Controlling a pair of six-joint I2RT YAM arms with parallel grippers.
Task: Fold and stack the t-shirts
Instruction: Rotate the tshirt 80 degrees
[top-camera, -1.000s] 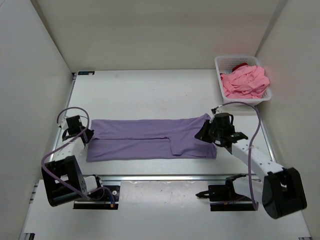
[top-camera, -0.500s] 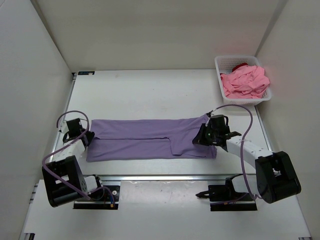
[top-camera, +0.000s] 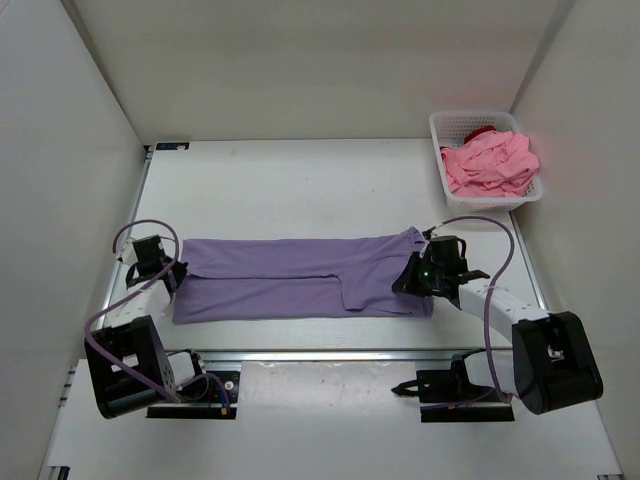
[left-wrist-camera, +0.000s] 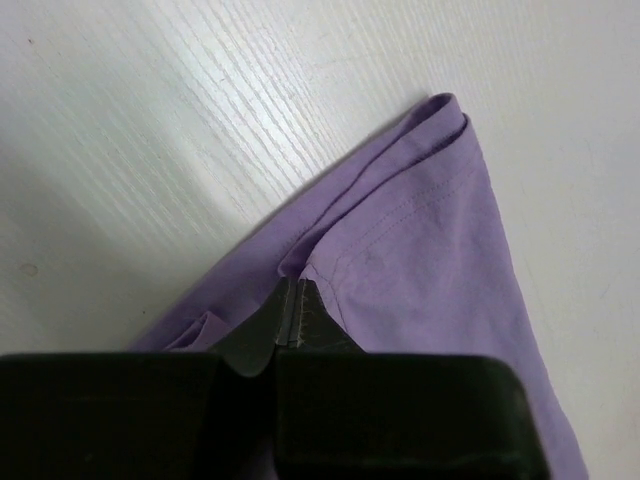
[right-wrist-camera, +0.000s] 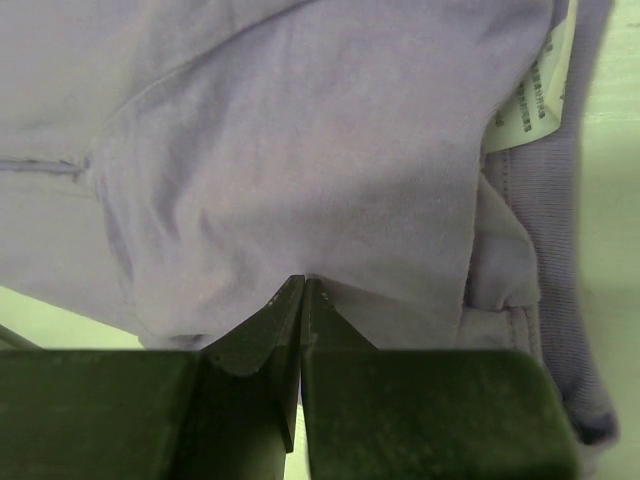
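The lavender t-shirt (top-camera: 300, 277) lies as a long folded strip across the near middle of the table. My left gripper (top-camera: 172, 275) sits at its left end. In the left wrist view its jaws are pressed together (left-wrist-camera: 290, 290) on a puckered hem of the lavender t-shirt (left-wrist-camera: 420, 240). My right gripper (top-camera: 412, 275) is at the strip's right end, shut (right-wrist-camera: 303, 285), with the lavender t-shirt (right-wrist-camera: 300, 150) bunched at its tips. The pink t-shirt (top-camera: 490, 160) is heaped in the basket. The dark red t-shirt (top-camera: 483, 131) peeks out behind it.
The white lattice basket (top-camera: 440, 125) stands at the back right corner against the right wall. White walls close in the table on the left, back and right. A white care label (right-wrist-camera: 535, 90) shows at the shirt's right end.
My left gripper shut on the shirt's left end. The right arm moved its elbow away from the near edge while its gripper stayed at the shirt's right end.
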